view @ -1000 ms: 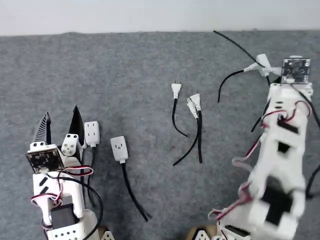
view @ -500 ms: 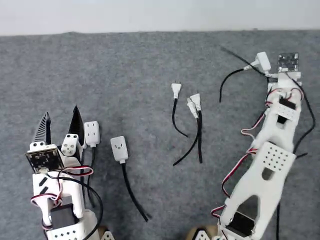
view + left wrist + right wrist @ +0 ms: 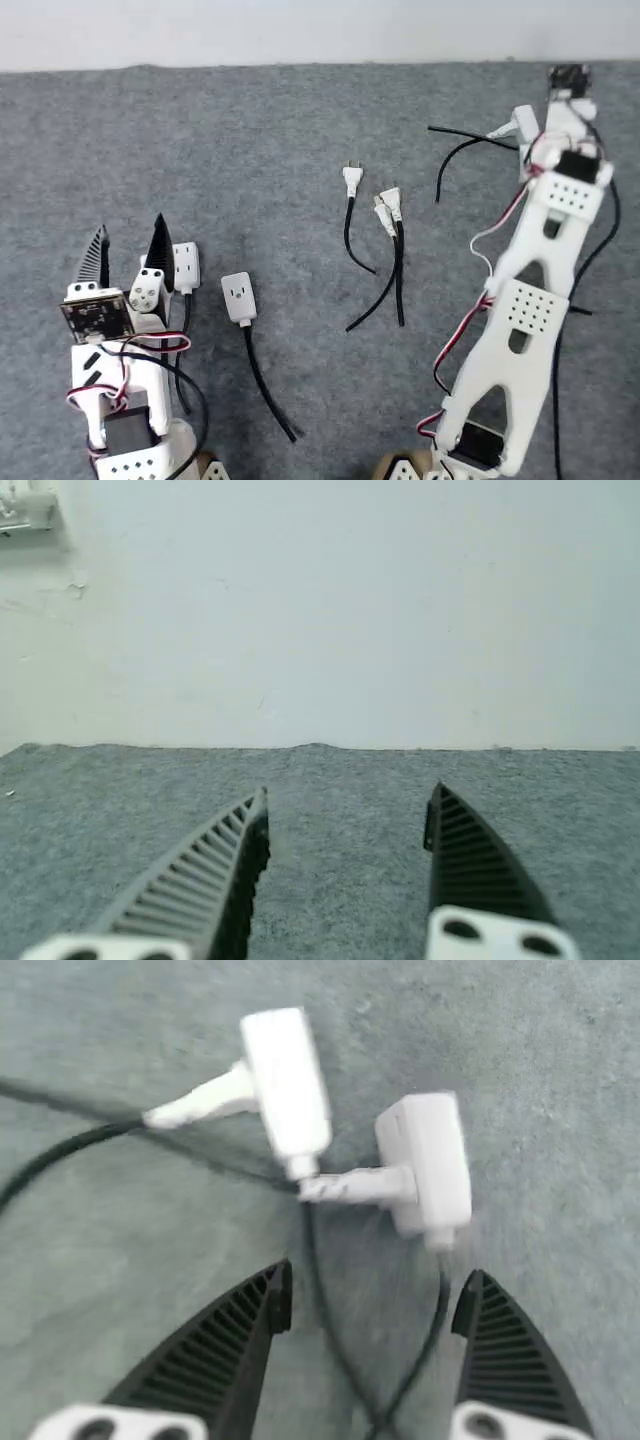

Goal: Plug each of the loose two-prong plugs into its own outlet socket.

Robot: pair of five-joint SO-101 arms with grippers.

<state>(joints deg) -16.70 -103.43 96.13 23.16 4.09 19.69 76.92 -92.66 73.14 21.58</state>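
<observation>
One white two-prong plug (image 3: pixel 352 178) lies mid-mat, prongs toward the wall, with a touching pair of plugs (image 3: pixel 390 203) just beside it. Near left, face-up and apart, lie one outlet socket (image 3: pixel 184 266) and a second socket (image 3: pixel 238 297) — far right, two white corded blocks (image 3: pixel 285 1080) touch.

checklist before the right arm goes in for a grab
1. right gripper open: ok
2. right gripper empty: ok
3. one clear target: not ok; two white connectors lie close together ahead of it, with their cables crossing
4. those connectors are plugs, not sockets: cannot tell
5. left gripper open, out of the way beside a socket: ok
6. middle plugs loose on the mat, free socket unblocked: ok
</observation>
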